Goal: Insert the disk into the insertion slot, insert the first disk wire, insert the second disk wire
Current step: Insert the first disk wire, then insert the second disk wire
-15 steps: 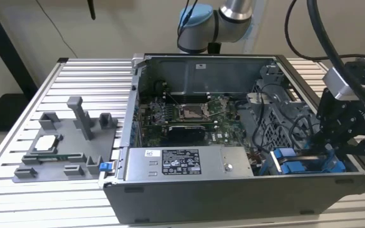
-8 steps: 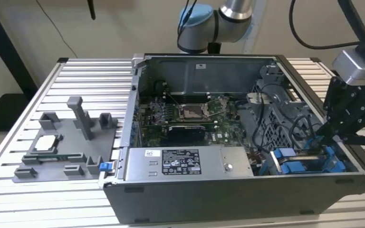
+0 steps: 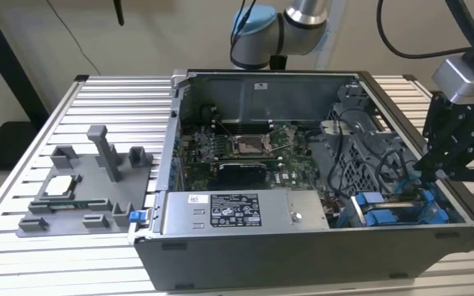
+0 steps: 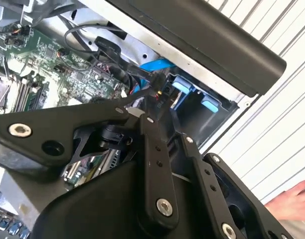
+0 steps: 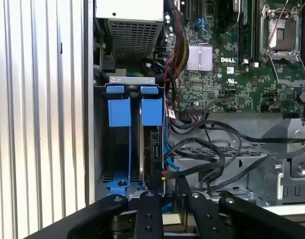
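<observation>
Gripper (image 3: pixel 424 168) at right edge of exterior view, dipped into open computer case (image 3: pixel 286 259). Jaws drawn narrow, pinching black wire plug (image 4: pixel 160 85) with red and yellow leads.

Disk (image 5: pixel 151 149) already in insertion slot (image 3: pixel 397 216), lower right of exterior view, standing on edge. Long axis runs from blue tab (image 5: pixel 151 112) toward gripper, connector end nearest gripper. Plug just at that end; seated or not, cannot tell.

Silver power-supply box (image 3: pixel 303 216) carries white label (image 3: pixel 234 209) with black print. Green motherboard (image 3: pixel 220 148) behind it.
</observation>
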`<state>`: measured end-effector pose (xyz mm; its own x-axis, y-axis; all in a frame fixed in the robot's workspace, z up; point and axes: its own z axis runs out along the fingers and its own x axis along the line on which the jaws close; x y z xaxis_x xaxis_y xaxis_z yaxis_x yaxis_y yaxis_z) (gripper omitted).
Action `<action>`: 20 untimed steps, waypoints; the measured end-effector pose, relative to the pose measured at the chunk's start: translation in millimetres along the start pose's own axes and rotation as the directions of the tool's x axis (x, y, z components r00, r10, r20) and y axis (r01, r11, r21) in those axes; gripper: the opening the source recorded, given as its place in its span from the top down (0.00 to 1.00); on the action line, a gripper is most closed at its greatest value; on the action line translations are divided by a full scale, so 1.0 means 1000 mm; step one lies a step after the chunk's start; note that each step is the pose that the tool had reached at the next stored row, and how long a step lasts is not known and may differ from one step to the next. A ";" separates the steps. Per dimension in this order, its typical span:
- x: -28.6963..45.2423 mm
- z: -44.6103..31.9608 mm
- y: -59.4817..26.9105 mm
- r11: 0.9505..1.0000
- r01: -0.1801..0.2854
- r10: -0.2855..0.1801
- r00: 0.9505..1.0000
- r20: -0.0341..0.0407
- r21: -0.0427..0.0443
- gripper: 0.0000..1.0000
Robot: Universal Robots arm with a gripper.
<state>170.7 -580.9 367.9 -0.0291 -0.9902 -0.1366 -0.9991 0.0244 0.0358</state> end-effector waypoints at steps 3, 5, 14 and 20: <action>-0.0034 0.0003 -0.0038 1.000 0.000 0.000 1.000 0.000 0.001 0.00; -0.0048 0.0005 -0.0071 1.000 0.000 0.000 1.000 0.001 0.001 0.00; -0.0059 0.0004 -0.0105 1.000 0.000 0.000 1.000 0.001 0.001 0.00; -0.0059 0.0004 -0.0131 1.000 0.000 0.000 1.000 0.001 0.001 0.00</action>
<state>184.0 -575.3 367.8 -0.0287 -0.9900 -0.1380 -0.9991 0.0242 0.0344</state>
